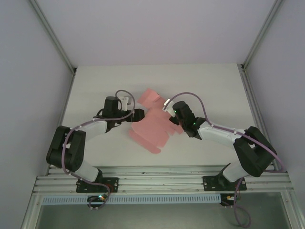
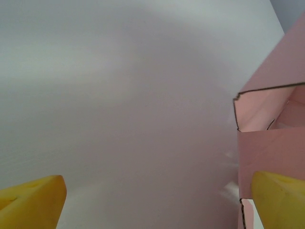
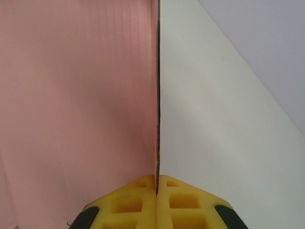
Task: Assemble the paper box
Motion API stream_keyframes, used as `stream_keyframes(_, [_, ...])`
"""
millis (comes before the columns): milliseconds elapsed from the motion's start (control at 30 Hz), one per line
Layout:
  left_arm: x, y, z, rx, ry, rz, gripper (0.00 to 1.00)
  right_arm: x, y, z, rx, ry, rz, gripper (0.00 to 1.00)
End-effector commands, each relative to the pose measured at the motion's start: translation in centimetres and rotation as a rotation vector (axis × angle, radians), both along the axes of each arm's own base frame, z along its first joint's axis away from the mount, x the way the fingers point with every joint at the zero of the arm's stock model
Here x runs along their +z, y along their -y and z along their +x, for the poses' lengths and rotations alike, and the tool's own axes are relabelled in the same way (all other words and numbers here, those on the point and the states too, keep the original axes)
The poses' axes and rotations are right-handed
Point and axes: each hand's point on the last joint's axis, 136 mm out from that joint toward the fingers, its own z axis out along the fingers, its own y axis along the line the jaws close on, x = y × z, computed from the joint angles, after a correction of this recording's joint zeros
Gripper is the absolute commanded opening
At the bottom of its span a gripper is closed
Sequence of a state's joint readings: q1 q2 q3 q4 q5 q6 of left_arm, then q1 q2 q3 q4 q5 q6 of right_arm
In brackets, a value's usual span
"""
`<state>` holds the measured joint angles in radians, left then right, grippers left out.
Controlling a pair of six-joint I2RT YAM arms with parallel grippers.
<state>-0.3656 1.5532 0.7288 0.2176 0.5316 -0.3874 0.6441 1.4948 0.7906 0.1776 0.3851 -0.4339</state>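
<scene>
The paper box is a pale pink die-cut sheet point(image 1: 151, 125), partly folded, lying in the middle of the white table. My right gripper point(image 1: 174, 113) grips its right side. In the right wrist view the yellow fingers point(image 3: 143, 200) are pressed together on the thin edge of the pink card point(image 3: 76, 95), which stands on edge ahead of them. My left gripper point(image 1: 138, 114) sits at the sheet's left edge. Its yellow fingertips point(image 2: 33, 200) stand far apart with nothing between them. A raised pink flap point(image 2: 271, 143) rises just behind the right-hand fingertip.
The white table point(image 1: 95, 86) lies all round the sheet. Grey walls with metal frame posts point(image 1: 52, 33) enclose it at the back and sides. The rail holding the arm bases point(image 1: 162, 179) runs along the near edge.
</scene>
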Motion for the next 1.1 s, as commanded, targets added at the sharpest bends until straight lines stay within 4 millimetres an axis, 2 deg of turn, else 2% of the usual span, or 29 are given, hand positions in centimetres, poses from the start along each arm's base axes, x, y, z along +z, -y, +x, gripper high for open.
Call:
stream_keyframes(0, [1.0,1.7,0.6,-0.059,0.053,-0.004,1.00,0.0,-1.0,-0.6,0.034,-0.011,0.047,0.00])
stream_keyframes(133, [-0.1,1.7,1.3,-0.037,0.038,0.055,1.00,0.1,-1.1,-0.8,0.042,-0.001,0.043,0.00])
stream_keyframes(167, [-0.4,2.2,1.0,-0.043,0.033,0.079,1.00,0.1,-1.1,-0.8,0.044,0.000,0.041,0.00])
stream_keyframes(333, [-2.5,2.0,0.9,-0.024,0.014,0.229,1.00,0.1,-1.3,-1.1,0.073,0.006,0.028,0.00])
stream_keyframes(433, [-2.8,2.0,0.5,-0.029,0.016,0.255,1.00,0.2,-1.0,-1.1,0.075,0.013,-0.001,0.00])
stream_keyframes(600, [-2.7,0.8,0.4,0.012,0.030,0.293,1.00,0.7,-0.6,-0.9,0.075,0.028,-0.040,0.00])
stream_keyframes(767, [-1.1,0.6,0.1,0.021,0.052,0.254,1.00,0.8,-0.4,-0.7,0.082,0.043,-0.090,0.00])
stream_keyframes(867, [0.6,0.2,-0.3,0.030,0.063,0.217,1.00,1.2,0.3,0.1,0.061,0.093,-0.174,0.00])
stream_keyframes(1033, [3.2,-1.8,-0.9,0.087,0.089,0.161,1.00,2.3,0.8,1.5,0.060,0.155,-0.322,0.00])
stream_keyframes(1067, [3.5,-3.1,-0.6,0.124,0.085,0.154,1.00,2.5,0.8,1.7,0.066,0.171,-0.348,0.00])
